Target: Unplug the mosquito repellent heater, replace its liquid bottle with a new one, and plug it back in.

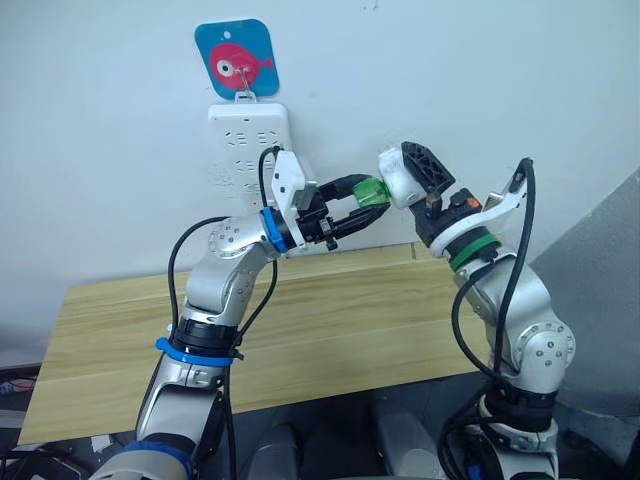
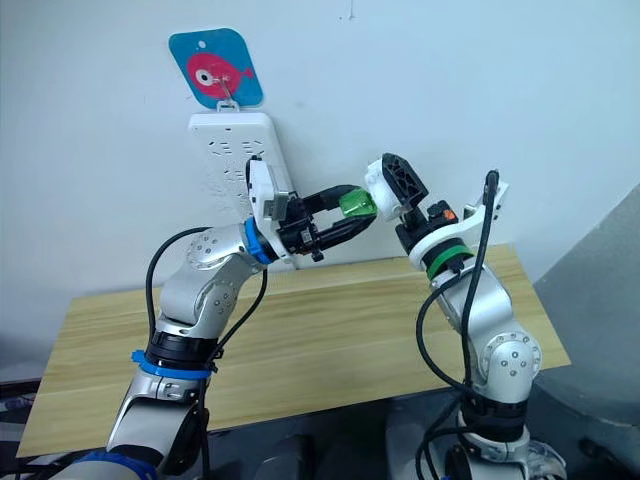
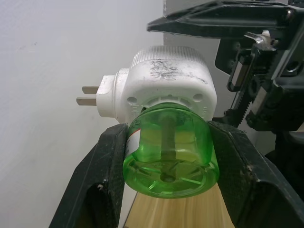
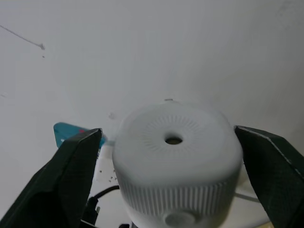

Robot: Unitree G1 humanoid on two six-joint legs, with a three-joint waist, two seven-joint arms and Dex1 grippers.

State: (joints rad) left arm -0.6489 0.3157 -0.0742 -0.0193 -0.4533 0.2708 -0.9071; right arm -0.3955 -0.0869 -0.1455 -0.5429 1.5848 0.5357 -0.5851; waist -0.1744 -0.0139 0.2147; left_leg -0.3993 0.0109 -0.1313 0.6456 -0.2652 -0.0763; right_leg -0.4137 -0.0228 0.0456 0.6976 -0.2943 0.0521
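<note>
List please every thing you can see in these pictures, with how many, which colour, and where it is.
mosquito repellent heater: one, white, held in the air in front of the wall by the left gripper, prongs free, unplugged
liquid bottle: one, green, attached to the heater, between the left gripper's fingers
power strip: one, white, hanging on the wall above the table
fish sign: one, blue with a pink fish, on the wall just above the power strip
table: one, light wood, against the wall, below both arms
left gripper: one, black fingers, shut on the liquid bottle
right gripper: one, black fingers, open around the mosquito repellent heater
</note>
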